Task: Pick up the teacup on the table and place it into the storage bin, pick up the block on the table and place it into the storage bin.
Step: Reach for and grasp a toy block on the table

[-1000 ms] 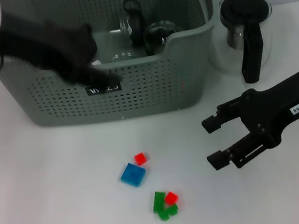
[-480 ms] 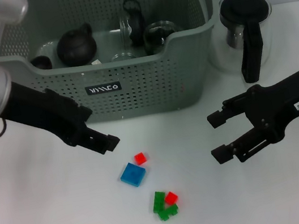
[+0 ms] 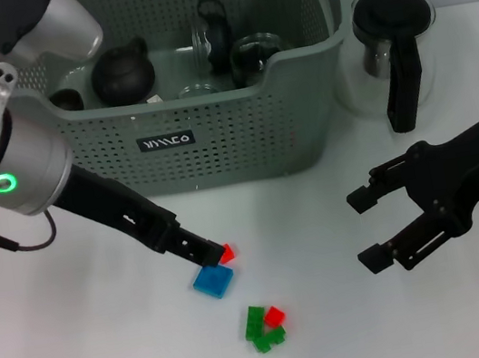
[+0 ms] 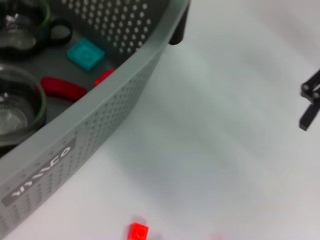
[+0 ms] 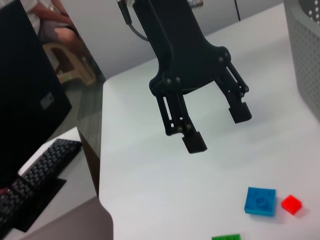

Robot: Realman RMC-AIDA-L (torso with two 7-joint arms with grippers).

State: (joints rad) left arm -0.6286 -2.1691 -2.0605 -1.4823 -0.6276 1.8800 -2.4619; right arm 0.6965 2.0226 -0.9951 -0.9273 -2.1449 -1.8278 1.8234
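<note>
The grey perforated storage bin (image 3: 216,151) stands at the back and holds a black teapot (image 3: 120,70) and glass vessels. No teacup shows on the table. Loose blocks lie in front of the bin: a small red block (image 3: 226,253), a blue block (image 3: 212,281) and a green and red cluster (image 3: 264,326). My left gripper (image 3: 205,256) is well above the table, its tips not yet down at the red and blue blocks. The right wrist view shows this left gripper (image 5: 217,127) open above the blue block (image 5: 260,201). My right gripper (image 3: 361,229) hangs open and holds nothing, to the right of the blocks.
A glass jug (image 3: 393,52) with black lid and handle stands right of the bin. In the left wrist view a teal block (image 4: 86,54) and red pieces (image 4: 62,89) lie inside the bin (image 4: 130,100). The table's left edge (image 5: 100,165) shows in the right wrist view.
My left arm has come out of the bin and swung down toward the red and blue blocks, still well above the table. The right gripper has drifted slightly to the right.
</note>
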